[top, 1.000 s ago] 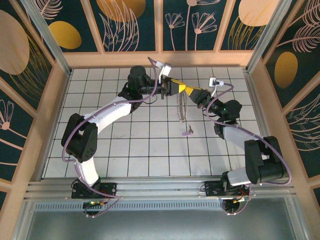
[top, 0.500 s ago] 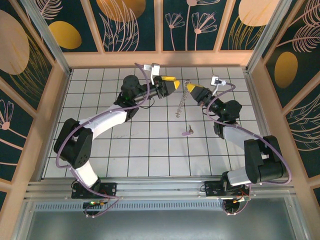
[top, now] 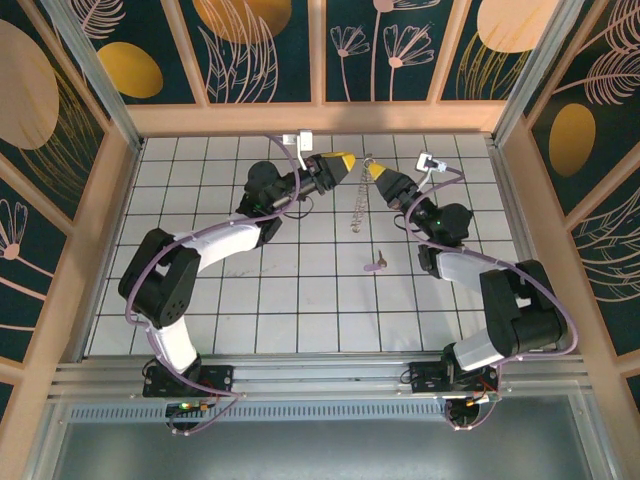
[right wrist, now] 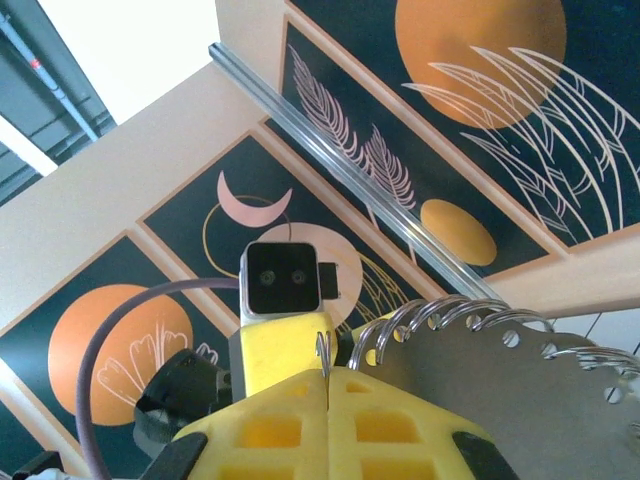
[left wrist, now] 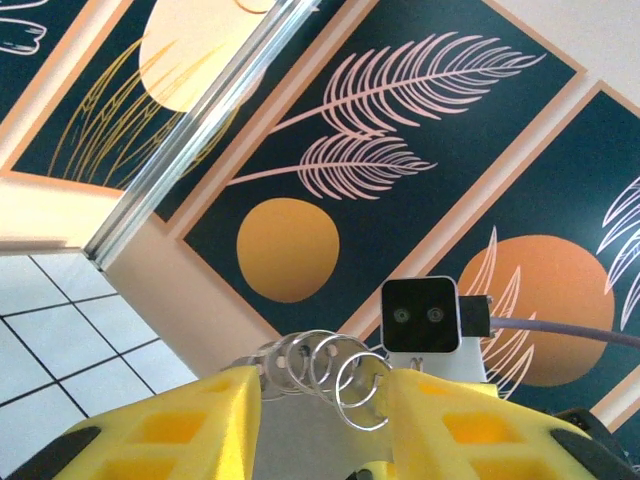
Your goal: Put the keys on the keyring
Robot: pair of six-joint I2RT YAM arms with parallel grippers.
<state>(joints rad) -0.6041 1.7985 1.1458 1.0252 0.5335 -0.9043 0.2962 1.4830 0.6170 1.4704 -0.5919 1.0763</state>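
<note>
A white tiled worktop (top: 200, 300) sits inside peach wooden framing, walled by dark teal panels painted with gold discs and pale leaves. Nearest the arm bases, the tiny mauve-pink key (top: 375, 264) lies flat on a tile, by itself, well apart from both arms. Beyond it, the pale beige-grey coiled-wire keyring (top: 357, 205) hangs down from the right end effector (top: 375, 170), clear of the key. In the right wrist view, that end effector's yellow fingers (right wrist: 270, 430) are pressed together on a thin wire, with the keyring's silvery coils and perforated strip (right wrist: 500, 390) just beside them. The left end effector (top: 343, 159) faces it near the far wall with its yellow fingers (left wrist: 190, 430) spread. Coil loops (left wrist: 330, 365) show in the gap, but whether they touch cannot be told.
</note>
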